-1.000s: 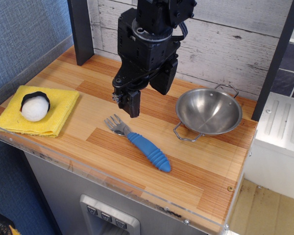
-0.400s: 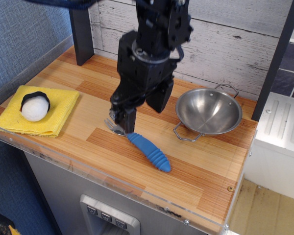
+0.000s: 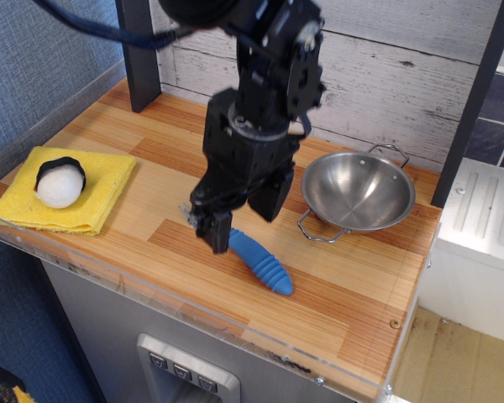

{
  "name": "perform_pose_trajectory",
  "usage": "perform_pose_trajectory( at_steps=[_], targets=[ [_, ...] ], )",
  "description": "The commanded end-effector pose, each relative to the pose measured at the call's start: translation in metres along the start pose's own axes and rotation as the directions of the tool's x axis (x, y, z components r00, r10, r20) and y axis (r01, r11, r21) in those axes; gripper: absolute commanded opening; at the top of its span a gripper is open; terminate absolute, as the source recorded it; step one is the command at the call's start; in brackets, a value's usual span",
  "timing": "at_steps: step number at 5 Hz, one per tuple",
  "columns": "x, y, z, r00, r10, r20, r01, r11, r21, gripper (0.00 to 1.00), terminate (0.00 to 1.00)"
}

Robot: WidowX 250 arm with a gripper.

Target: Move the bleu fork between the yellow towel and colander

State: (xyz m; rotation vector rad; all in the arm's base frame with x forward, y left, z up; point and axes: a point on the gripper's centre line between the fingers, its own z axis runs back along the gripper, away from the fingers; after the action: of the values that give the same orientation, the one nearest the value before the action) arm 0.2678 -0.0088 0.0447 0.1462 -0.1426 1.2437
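The bleu fork (image 3: pixel 262 265) lies on the wooden counter in front of the middle, its ribbed blue handle pointing to the front right. Its grey tines are mostly hidden under my gripper (image 3: pixel 242 215). The gripper is open and low over the fork's tine end, with one finger (image 3: pixel 216 230) at the near left of the fork's neck. The yellow towel (image 3: pixel 97 195) lies folded at the left edge. The colander (image 3: pixel 358 191) stands to the right of the gripper, with wire loop handles at front and back.
A white ball with a black band (image 3: pixel 59 182) sits on the towel. A dark post (image 3: pixel 139 52) stands at the back left and a white plank wall runs behind. The counter's clear front lip (image 3: pixel 193 304) runs along the near edge.
The gripper has come down and a little forward, from above the counter to right over the fork's tine end. The fork, towel and colander have not moved.
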Motion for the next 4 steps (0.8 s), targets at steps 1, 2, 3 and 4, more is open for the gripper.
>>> perform_pose_trajectory(
  at_steps=[1,2,3,4],
  targets=[
    [0.0025,-0.0075,-0.0159,1.000,-0.021,0.009,0.022,1.000,-0.003,1.00,0.00],
    [0.0002,-0.0054,-0.0226,1.000,-0.009,0.004,0.009,1.000,0.000,1.00,0.00],
    [-0.0029,-0.0043,-0.0256,1.000,-0.011,0.009,0.011,1.000,-0.002,0.00,0.00],
    [-0.0058,-0.0036,-0.0247,1.000,-0.017,0.012,0.018,1.000,-0.008,0.00,0.00]
  ],
)
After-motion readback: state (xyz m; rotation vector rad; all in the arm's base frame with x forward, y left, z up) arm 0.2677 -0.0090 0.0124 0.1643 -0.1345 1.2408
